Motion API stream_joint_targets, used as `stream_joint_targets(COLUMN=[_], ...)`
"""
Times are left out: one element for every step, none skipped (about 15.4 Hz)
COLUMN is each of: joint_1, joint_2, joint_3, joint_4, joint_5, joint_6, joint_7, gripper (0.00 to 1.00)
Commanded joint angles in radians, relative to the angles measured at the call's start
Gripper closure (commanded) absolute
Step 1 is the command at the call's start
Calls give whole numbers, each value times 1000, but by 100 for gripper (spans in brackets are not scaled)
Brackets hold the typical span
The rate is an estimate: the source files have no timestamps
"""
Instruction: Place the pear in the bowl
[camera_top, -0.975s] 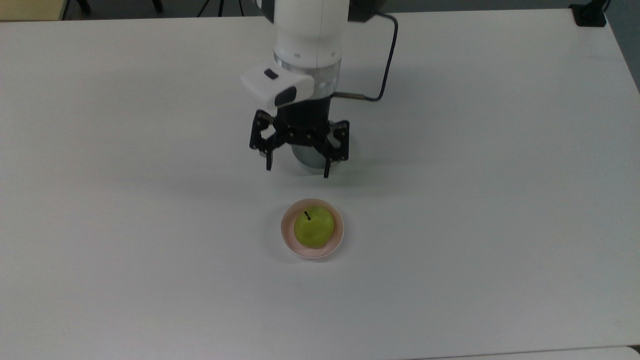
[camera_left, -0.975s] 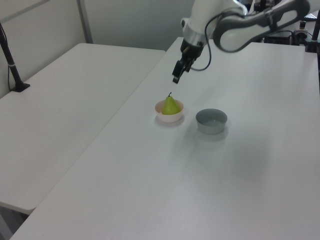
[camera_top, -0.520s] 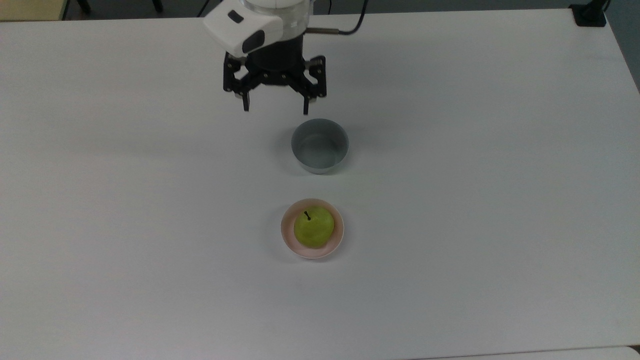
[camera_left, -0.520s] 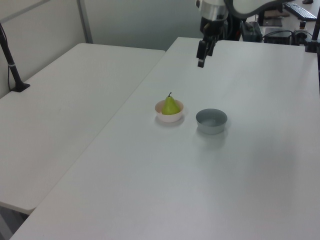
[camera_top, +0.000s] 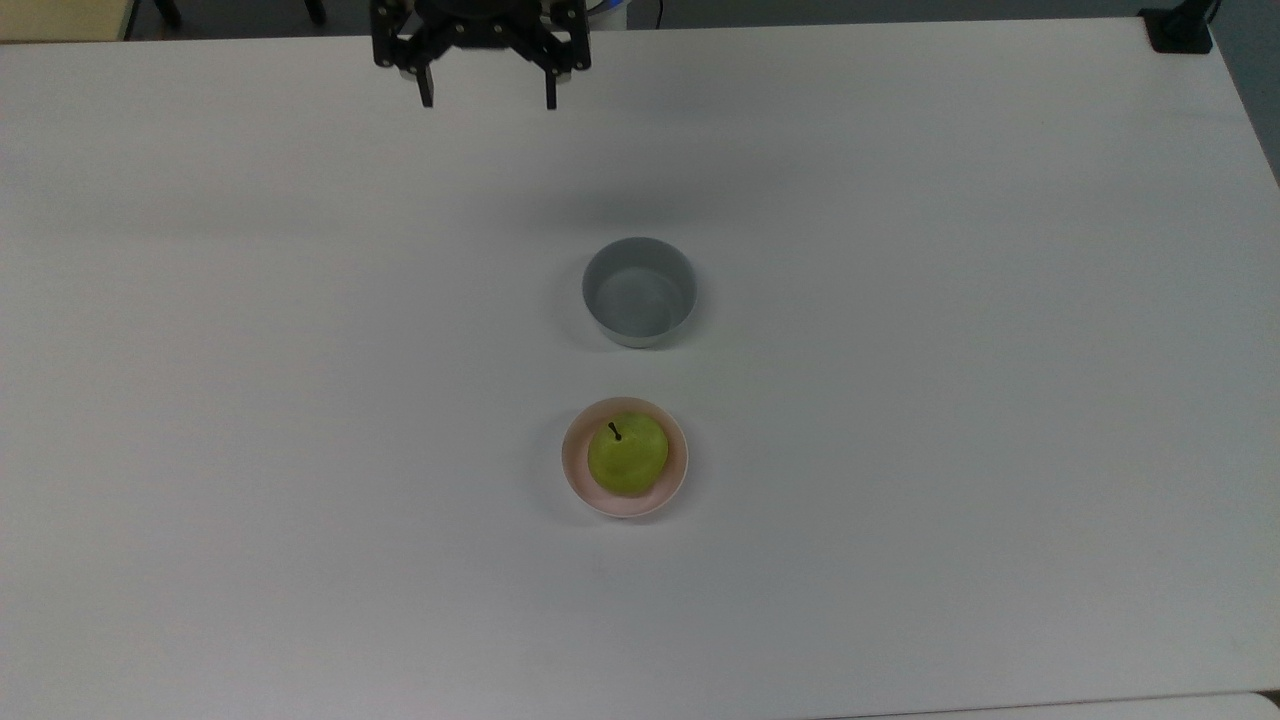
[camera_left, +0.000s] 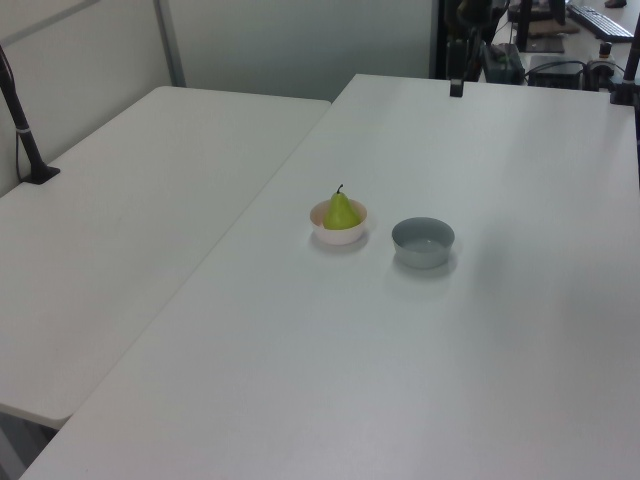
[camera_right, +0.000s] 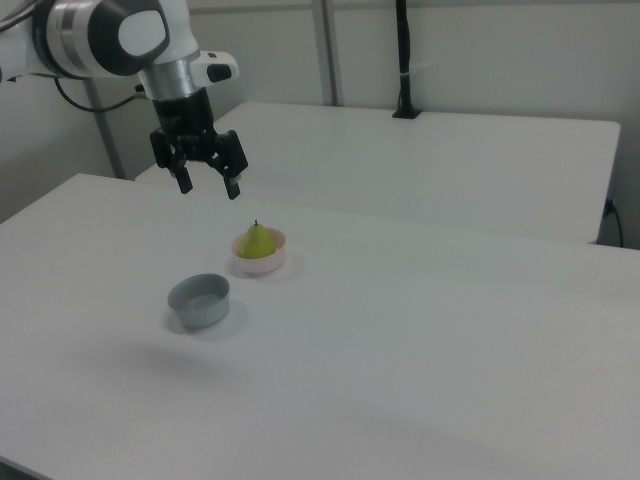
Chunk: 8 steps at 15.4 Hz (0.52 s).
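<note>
The pear (camera_top: 627, 456) sits upright inside the pink bowl (camera_top: 575, 470) on the white bench (camera_top: 950, 400) — the task looks done. The gripper (camera_top: 485, 98), fingers spread and empty, hangs well apart; 1 grey bowl (camera_top: 639, 291) stands nearby.

In the top view the gripper (camera_top: 487, 95) is cut off by the upper edge at 12 o'clock; only the finger linkage and tips are in frame. In the left view the gripper (camera_left: 456, 88) is likewise cropped at the top edge. The pear (camera_top: 627, 455) hides most of the bowl (camera_top: 574, 470) floor. In the right view the arm (camera_right: 95, 35) runs off at 10 o'clock.
</note>
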<state>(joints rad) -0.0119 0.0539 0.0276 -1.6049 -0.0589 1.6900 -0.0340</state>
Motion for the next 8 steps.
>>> stream_joint_targets(joint_1=[20,23,26,24,23,21,21,18], joint_2=[-43,-45,-43,-45,-43,-43,-42,-42], joint_3=[-38,-40,-40,-40,-40,-38,-38,-38], joint_4=[-16,-16,-15,-15,-15,-1,3,3], joint_5=[22,24,24,24,24,24,24,24], joint_6=[-42,-58,-61,-61,-59,-61,-64,-64], joint_7=[-21,-21,-21,-18,-12,-7,-6,-6], gripper=[0,0,0,0,0,0,0,0])
